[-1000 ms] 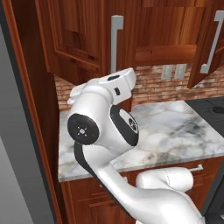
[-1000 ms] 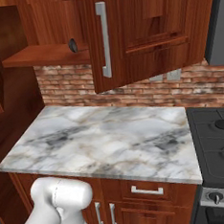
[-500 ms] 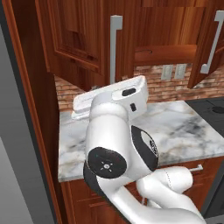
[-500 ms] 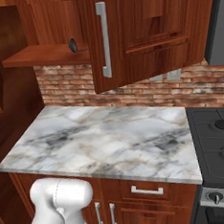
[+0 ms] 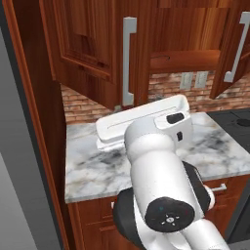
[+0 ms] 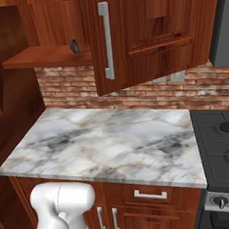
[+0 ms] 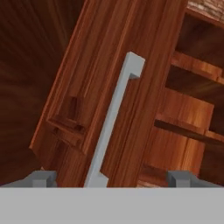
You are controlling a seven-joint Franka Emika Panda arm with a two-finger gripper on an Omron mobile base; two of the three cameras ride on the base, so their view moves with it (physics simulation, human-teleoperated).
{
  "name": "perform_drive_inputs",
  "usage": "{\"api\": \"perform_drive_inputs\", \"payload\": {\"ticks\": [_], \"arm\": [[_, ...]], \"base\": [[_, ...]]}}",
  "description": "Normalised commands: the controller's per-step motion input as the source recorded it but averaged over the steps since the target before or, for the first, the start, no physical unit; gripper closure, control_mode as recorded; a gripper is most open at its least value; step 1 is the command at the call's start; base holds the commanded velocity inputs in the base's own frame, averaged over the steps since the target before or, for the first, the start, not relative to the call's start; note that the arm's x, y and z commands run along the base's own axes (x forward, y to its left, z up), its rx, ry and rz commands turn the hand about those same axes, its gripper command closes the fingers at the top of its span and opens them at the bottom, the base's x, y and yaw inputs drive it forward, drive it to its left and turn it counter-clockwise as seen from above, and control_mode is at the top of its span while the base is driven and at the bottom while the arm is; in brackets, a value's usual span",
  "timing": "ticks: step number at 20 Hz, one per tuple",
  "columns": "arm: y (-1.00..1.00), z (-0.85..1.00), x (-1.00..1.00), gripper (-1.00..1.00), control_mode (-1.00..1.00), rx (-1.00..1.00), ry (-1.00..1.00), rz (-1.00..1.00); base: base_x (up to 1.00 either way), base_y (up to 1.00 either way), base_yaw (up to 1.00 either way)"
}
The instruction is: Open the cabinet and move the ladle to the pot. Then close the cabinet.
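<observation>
Both doors of the cabinet (image 6: 143, 30) are swung open. The gripper (image 7: 111, 177) is spread wide, nothing held. The ladle (image 6: 74, 46), judged light, stiff and slippery, is best pinched mid-handle.

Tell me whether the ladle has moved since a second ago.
No. In the right base view the ladle lies at the same spot on the cabinet shelf's front edge, beside the open door.
</observation>
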Motion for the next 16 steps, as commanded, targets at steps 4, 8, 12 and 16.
{"api": "perform_drive_inputs", "payload": {"ticks": [4, 8, 12, 16], "arm": [[-0.74, 0.00, 0.00, -1.00, -1.00, 0.13, 0.02, 0.23], [-0.79, 0.00, 0.00, -1.00, -1.00, 0.12, 0.00, 0.25], [-0.67, 0.00, 0.00, -1.00, -1.00, 0.16, 0.01, 0.28], [-0.54, -0.03, 0.01, -1.00, -1.00, 0.21, 0.00, 0.34]], "base": [[0.00, 0.00, 0.00], [0.00, 0.00, 0.00], [0.00, 0.00, 0.00], [0.00, 0.00, 0.00]]}}
